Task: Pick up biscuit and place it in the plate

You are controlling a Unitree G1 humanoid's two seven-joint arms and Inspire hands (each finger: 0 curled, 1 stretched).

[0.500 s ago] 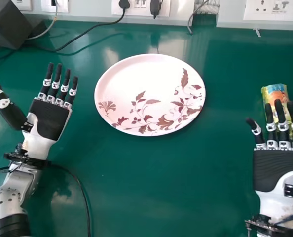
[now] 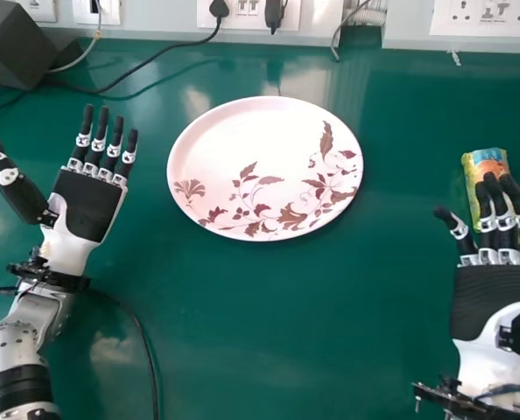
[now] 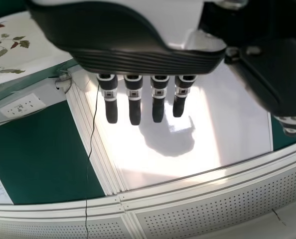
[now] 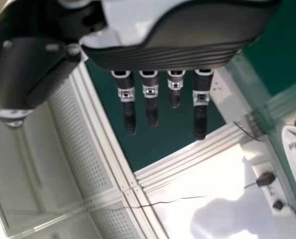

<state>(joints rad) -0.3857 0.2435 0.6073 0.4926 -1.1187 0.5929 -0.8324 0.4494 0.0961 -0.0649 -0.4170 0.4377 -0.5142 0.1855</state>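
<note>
Dark box (image 2: 17,45) by the tabletop's (image 2: 269,332) far edge, left; my straight-fingered right hand (image 2: 489,300) partly hides the biscuit (image 2: 485,161); left hand (image 2: 87,206) wide.

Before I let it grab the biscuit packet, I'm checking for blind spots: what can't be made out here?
Head view: the packet's near end, behind the fingers of the right hand; whether they touch it, I can't tell.
Head view: the rest of the black box, cut off by the edge.
Left wrist view: much of the plate, cut off by the edge.
</note>
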